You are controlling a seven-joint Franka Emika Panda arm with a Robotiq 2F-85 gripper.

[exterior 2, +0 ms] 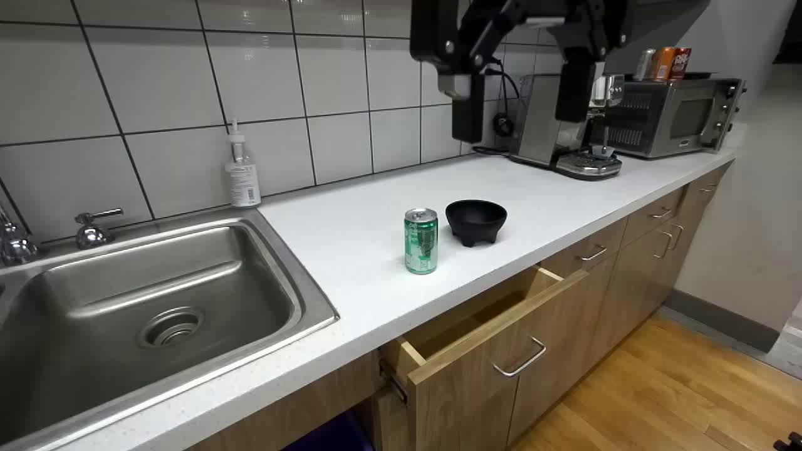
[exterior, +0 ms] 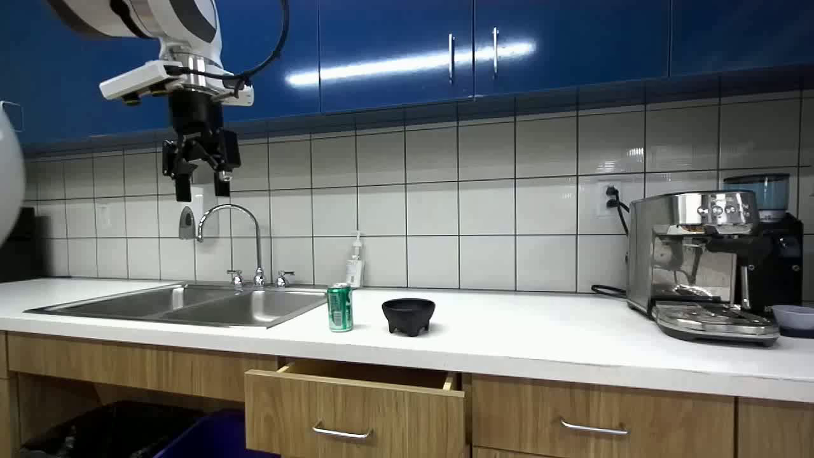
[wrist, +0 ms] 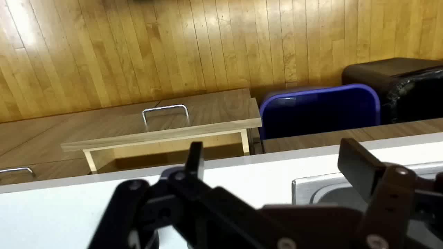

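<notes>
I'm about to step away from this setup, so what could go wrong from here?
The can stands close beside the bowl, so the open gripper, if lowered toward one, might knock the other. The can is also near the front edge of the counter, in line with the open drawer; tipped forward, it could roll in. The drawer juts out, so anything passing might bump it.
</notes>
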